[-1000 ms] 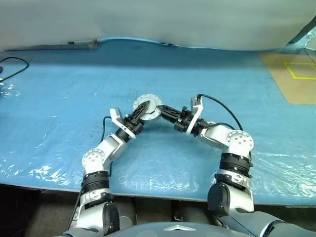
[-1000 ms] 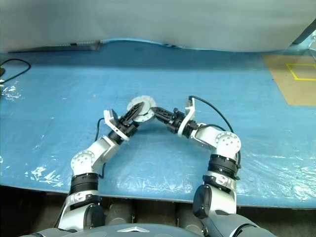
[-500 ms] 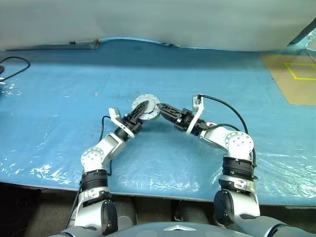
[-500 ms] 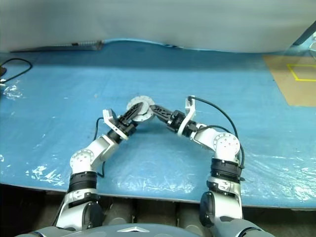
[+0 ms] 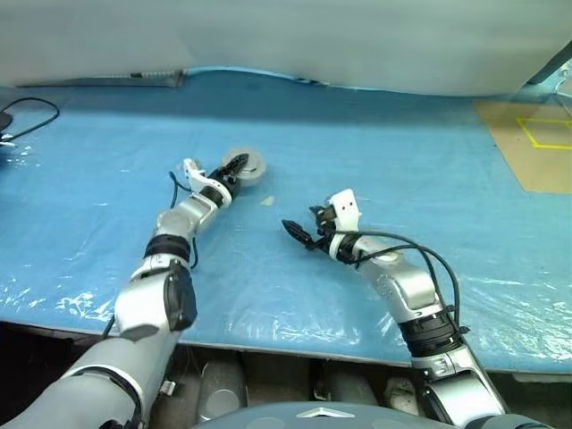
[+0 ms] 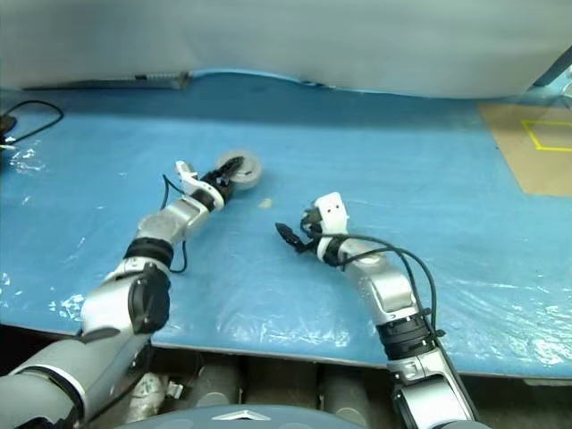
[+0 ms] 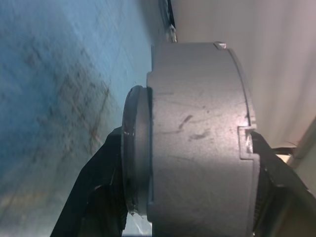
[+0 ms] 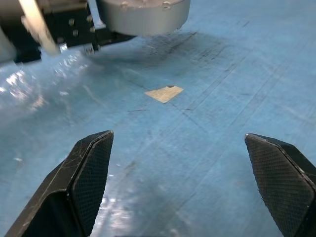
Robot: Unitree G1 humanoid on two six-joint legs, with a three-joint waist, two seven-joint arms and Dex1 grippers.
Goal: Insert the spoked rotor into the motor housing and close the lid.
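Right gripper lets go; the left carries the closed assembly away alone.

The motor housing [image 7: 197, 143], its lid [image 7: 132, 153] seated against one face, sits clamped between the left gripper [image 5: 234, 170] fingers, held just above the blue counter [image 5: 402, 161]. A second ago both grippers met at it; now the right gripper [image 5: 299, 234] hangs well apart, jaws spread wide and empty, a small paper scrap [image 8: 164, 93] ahead of it. The assembly looks finished, probably only set-down left.
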